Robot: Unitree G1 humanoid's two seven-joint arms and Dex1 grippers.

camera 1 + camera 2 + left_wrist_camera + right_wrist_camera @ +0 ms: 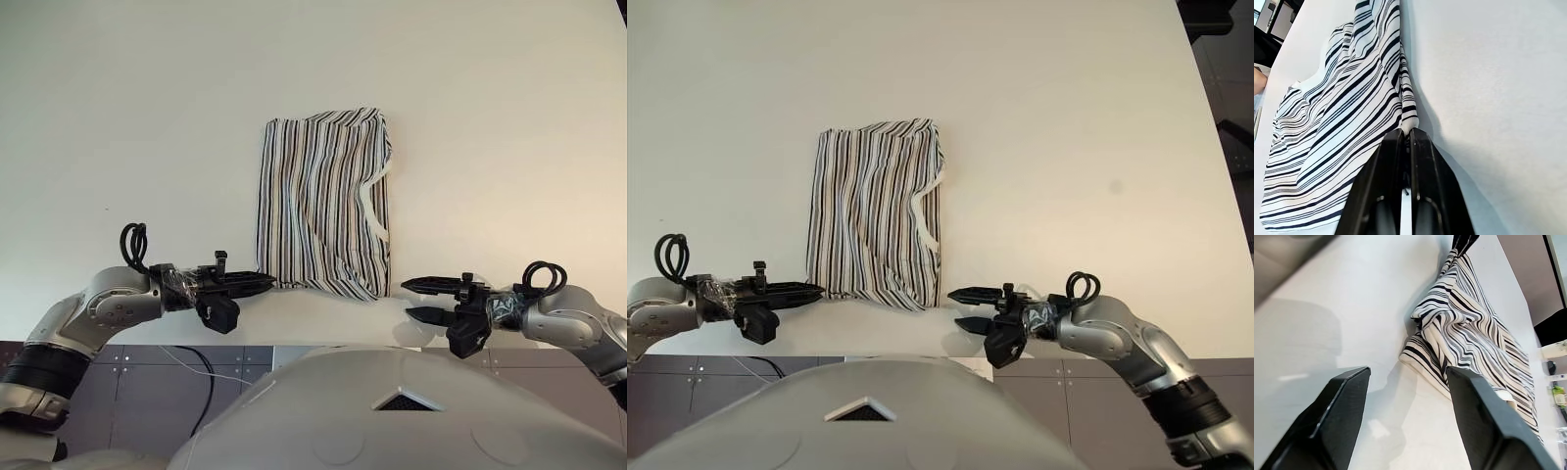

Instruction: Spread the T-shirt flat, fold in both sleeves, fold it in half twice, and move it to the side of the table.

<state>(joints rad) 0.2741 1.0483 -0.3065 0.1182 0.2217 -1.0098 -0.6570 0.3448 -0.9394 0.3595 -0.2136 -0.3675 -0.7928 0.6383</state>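
T-shirt (323, 206) lies on the table (147, 117) as a narrow striped rectangle, sleeves apparently folded in; one halving fold appears done, the second and the move aside outstanding. At its near left corner the left gripper (268, 281) pinches the hem, fingers pressed together. Just beside its near right corner the right gripper (409, 300) is spread and holds nothing.

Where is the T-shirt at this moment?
In the head views the T-shirt lies folded near the front edge of the table, left gripper shut on its near left corner, right gripper open just off its near right corner.
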